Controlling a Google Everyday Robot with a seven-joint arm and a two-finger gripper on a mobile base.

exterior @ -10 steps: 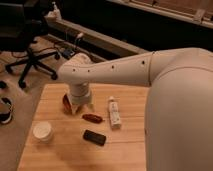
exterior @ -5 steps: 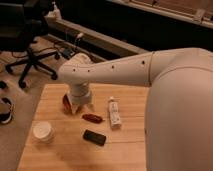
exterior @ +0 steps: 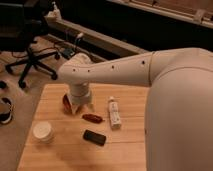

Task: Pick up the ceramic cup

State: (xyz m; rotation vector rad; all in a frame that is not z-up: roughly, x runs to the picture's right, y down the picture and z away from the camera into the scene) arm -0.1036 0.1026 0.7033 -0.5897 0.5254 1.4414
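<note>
On the wooden table [exterior: 62, 156], near its front left corner, stands the ceramic cup [exterior: 43, 131], a short cream-white round cup with a wide rim, upright and apart from everything else. Whether anything is in it cannot be told. To its right lies a black phone [exterior: 94, 137], flat and set slightly askew. Behind the phone is a small reddish-brown packet [exterior: 92, 118], and just right of that lies a white tube [exterior: 115, 112], on its side with one end pointing toward the far edge. The tube carries a darker patch near its upper end, but any lettering is too small to read.

Toward the back left of the table, a red bowl [exterior: 66, 101] shows only as a sliver, most of it hidden behind the gripper [exterior: 80, 104], so its contents cannot be made out.

The thick white arm [exterior: 117, 74] reaches in from the right, crosses the table's far edge, and bends down at the wrist. The gripper hangs pointing downward over the bowl, well apart from the cup. It is partly open.

Beyond the table, a black office chair [exterior: 29, 55] stands on the floor.
</note>
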